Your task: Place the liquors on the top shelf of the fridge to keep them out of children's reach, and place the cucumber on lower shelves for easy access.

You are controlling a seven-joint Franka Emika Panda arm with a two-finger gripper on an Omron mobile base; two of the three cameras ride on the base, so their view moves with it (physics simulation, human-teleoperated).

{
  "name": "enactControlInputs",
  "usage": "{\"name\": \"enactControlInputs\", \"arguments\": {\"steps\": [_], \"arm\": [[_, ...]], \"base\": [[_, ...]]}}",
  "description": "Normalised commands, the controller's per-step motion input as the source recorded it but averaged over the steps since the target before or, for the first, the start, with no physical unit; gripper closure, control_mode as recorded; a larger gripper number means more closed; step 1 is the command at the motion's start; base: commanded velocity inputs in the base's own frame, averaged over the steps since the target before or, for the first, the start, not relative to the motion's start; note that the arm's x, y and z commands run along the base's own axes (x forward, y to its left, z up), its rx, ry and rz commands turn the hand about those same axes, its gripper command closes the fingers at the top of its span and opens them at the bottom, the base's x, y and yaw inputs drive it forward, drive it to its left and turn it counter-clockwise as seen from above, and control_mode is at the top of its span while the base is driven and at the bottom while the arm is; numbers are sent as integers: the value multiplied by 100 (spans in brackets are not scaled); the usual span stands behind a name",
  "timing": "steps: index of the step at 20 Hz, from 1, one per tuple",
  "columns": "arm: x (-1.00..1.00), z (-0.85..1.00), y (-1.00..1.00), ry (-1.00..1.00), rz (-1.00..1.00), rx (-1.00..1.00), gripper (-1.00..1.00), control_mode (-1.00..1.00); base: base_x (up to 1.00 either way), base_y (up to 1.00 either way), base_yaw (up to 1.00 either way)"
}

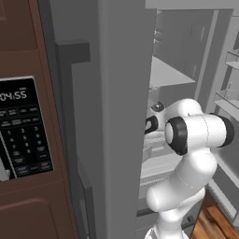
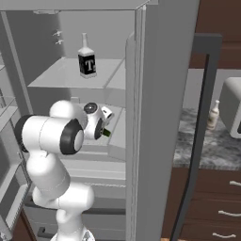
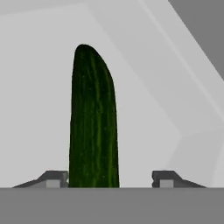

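From the left base view, the arm (image 1: 186,154) reaches past the edge of the fridge (image 1: 119,116) door into the middle of the open compartment. A microwave (image 1: 23,128) panel sits far left, out of the way.

From the right base view, the dark bottle (image 2: 87,59) already stands on the top shelf (image 2: 61,77), near its middle. Below it, the hand pokes in over a lower shelf (image 2: 115,134), and a bit of the cucumber (image 2: 107,132) shows green at its tip. The cream bottle (image 2: 214,115) is well apart on the tabletop (image 2: 202,146) to the right, beside a toaster (image 2: 233,108); it has yet to go up.

In the hand view, the cucumber (image 3: 92,122) lies on the pale shelf, reaching away between the fingers (image 3: 54,178), which stand spread: the left one just beside it, the right one clear, so the grip looks released. The risk, I'd say, is the left finger dragging or rolling it on the way out. The fridge door edge crowds the arm's exit.
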Motion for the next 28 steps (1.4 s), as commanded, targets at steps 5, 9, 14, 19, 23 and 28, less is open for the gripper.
{"name": "enactControlInputs", "arguments": {"steps": [5, 9, 14, 19, 23, 28], "arm": [[3, -22, 0, -3, 0, 0, -100, -100], [-3, -16, 0, -7, 0, 0, -100, -100], [-26, -2, 5, -6, 0, -1, -100, -100], [-40, 6, 7, -1, 0, -3, -100, -100], [-39, 25, 9, -5, 1, -3, -100, -100], [-42, 26, 9, -6, 1, -4, -100, -100]], "base": [[0, 0, 0], [0, 0, 0], [0, 0, 0], [0, 0, 0], [0, 0, 0], [0, 0, 0]]}}
